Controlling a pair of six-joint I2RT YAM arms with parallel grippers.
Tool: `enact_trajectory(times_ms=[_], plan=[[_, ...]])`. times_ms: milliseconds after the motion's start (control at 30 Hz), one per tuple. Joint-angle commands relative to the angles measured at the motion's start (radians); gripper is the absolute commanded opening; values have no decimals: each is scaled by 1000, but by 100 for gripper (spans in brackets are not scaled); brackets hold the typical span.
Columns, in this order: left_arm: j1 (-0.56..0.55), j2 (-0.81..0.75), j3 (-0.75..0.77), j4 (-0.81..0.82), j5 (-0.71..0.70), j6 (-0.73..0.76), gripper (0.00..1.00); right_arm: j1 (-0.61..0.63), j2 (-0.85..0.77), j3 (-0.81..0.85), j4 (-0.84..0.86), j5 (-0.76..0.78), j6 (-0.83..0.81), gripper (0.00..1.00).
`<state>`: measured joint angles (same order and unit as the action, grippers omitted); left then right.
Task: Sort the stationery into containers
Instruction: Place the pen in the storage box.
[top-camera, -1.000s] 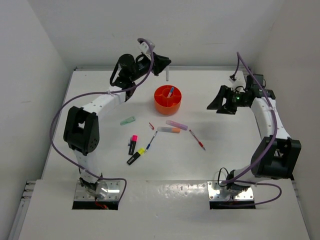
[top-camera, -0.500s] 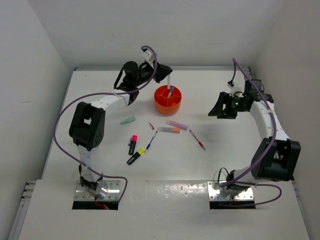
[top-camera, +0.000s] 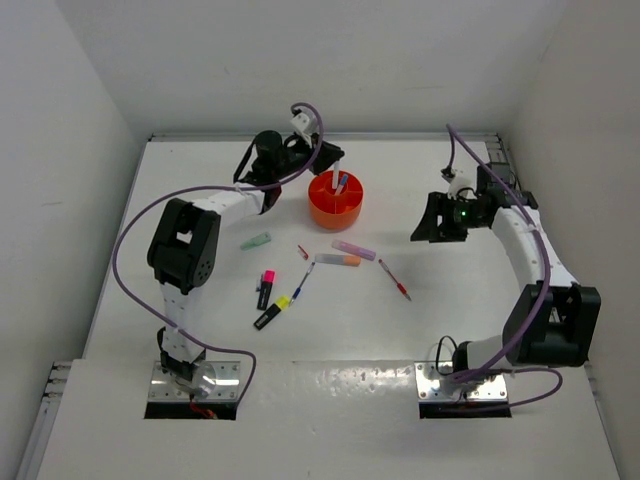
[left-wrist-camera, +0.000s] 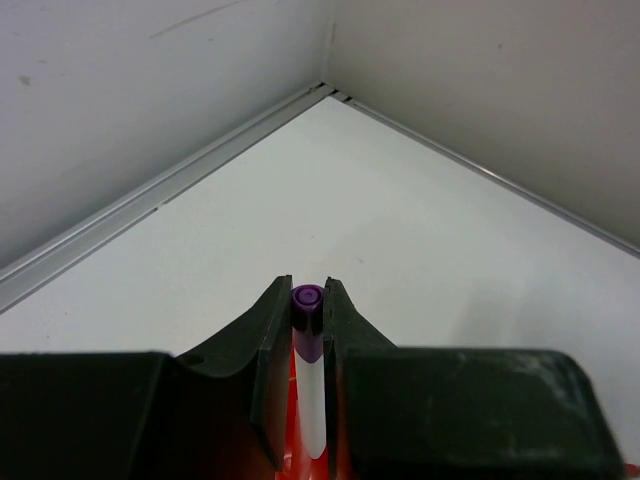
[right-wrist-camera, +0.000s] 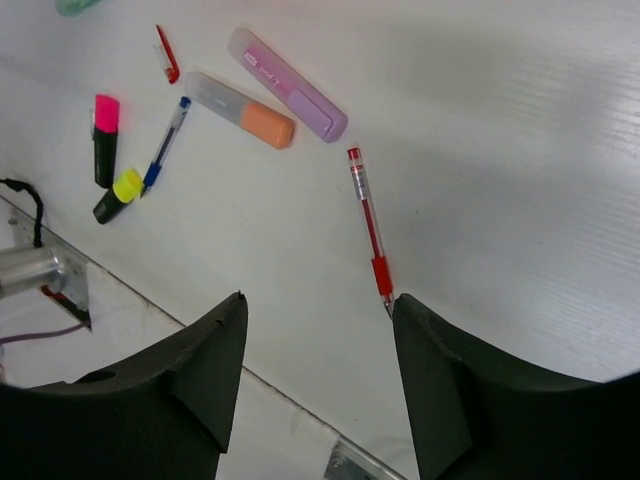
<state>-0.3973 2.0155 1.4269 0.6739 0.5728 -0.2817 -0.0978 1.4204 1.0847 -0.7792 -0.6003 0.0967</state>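
Your left pincer (left-wrist-camera: 307, 290) is clamped tight on a white pen with a purple end (left-wrist-camera: 310, 400), its two jaws pressed against the barrel just below the tip. From above, you can see that pen held roughly upright over the far rim of the orange tub (top-camera: 325, 215), with orange showing under the jaws in the left wrist view. Whether the pen's lower end touches the tub, you cannot tell. A blue-capped pen (top-camera: 343, 183) already stands leaning inside the tub.

Your right pincer (right-wrist-camera: 320, 305) hangs above the counter (top-camera: 450, 330), well to the right of the tub, with its jaws spread wide and nothing between them. Below it lies a red pen (right-wrist-camera: 370, 222), its tip pointing towards the gap between the jaws.

The rest of the stationery is spread on the counter on the near side of the tub. A lilac marker (right-wrist-camera: 288, 83) and an orange-capped marker (right-wrist-camera: 240, 109) lie side by side, almost touching. A small red piece (right-wrist-camera: 167, 54) sits apart from them. A blue pen (right-wrist-camera: 165, 145) runs down to a yellow-capped highlighter (right-wrist-camera: 118, 195), with a pink-capped highlighter (right-wrist-camera: 104, 138) just beside it. A pale green marker (top-camera: 256, 241) lies alone, further left
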Motion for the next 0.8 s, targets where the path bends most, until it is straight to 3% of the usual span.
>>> enact_trajectory(times_ms=[0,133,200,267,433,633,767], plan=[[2,-14,-8,35,2,32,3,39,-44,-2,29,45,-48,59],[2,-23,-26,30,-1,32,6,76,-44,6,38,73,-61,57],[-1,-27,-40,33,1,29,15,87,-46,7,47,89,-61,56],[-2,-32,-51,36,2,24,31,119,-47,7,60,102,-69,56],[2,-57,-46,39,4,12,53,173,-55,-5,106,166,-89,49],[38,-159,64,-46,33,-17,57,271,12,44,150,252,-156,30],[97,-268,84,-146,70,-11,61,377,81,64,182,332,-221,29]])
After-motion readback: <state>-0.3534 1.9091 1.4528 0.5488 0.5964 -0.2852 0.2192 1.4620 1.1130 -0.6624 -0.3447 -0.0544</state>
